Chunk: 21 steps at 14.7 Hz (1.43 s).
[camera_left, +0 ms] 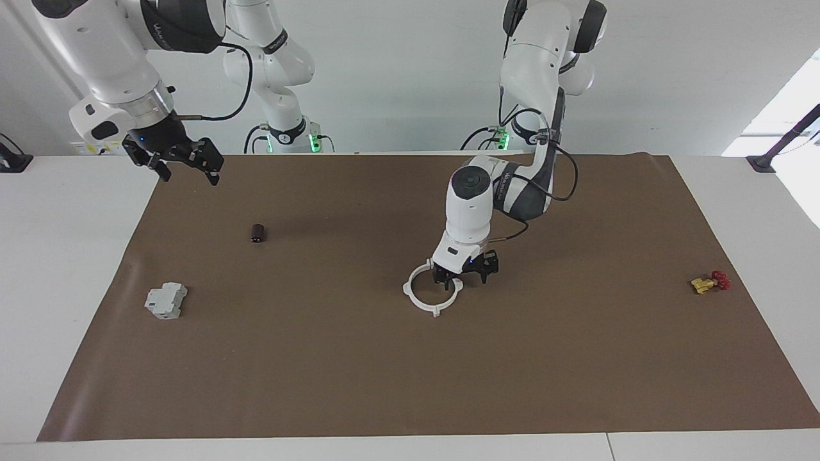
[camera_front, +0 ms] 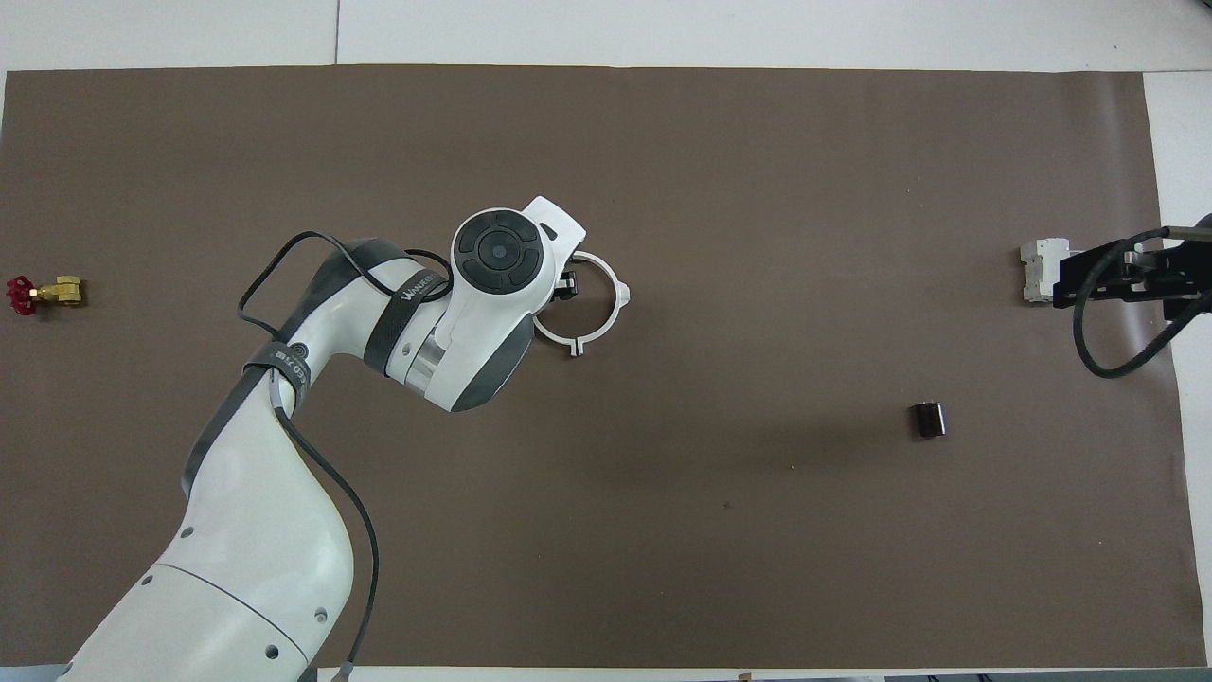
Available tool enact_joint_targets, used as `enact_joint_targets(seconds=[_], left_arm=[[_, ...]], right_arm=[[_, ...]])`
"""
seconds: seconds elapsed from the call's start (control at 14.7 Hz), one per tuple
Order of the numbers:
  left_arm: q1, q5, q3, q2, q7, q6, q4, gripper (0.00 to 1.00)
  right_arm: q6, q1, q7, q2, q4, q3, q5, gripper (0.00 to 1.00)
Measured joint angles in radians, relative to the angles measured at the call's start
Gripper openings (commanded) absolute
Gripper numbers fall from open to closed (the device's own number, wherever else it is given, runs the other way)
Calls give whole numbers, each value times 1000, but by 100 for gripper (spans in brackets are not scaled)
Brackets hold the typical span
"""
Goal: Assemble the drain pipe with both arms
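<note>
The drain pipe (camera_left: 436, 312) lies on the brown mat near the middle of the table as one closed white ring with outward tabs. It also shows in the overhead view (camera_front: 615, 301). My left gripper (camera_left: 464, 276) is open just over the ring's edge nearest the left arm's end, with one finger over the rim and the other outside it. From above, the wrist hides most of it and only a black fingertip (camera_front: 566, 284) shows. My right gripper (camera_left: 174, 161) is open and empty. It waits, raised over the mat's edge at the right arm's end (camera_front: 1117, 275).
A grey blocky box (camera_left: 166, 300) sits near the right arm's end of the mat (camera_front: 1036, 272). A small dark cylinder (camera_left: 257, 233) lies nearer the robots than the box. A yellow-and-red valve (camera_left: 707, 282) lies at the left arm's end.
</note>
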Motion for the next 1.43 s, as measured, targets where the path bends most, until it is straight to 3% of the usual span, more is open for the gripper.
enact_joint_targets(seconds=[0.27,0.61,1.43], left_arm=[[76,3,6,-65,40,-7,-4,100],[232,3,9,-171,237,-40,-42,100],[474,-113,9,-364,686,-270,-47,100]], right_arm=[[0,0,-37,0,2,0,0,100],[0,0,-40,0,5,0,0,100],[-1,0,-40,0,9,0,0,100]])
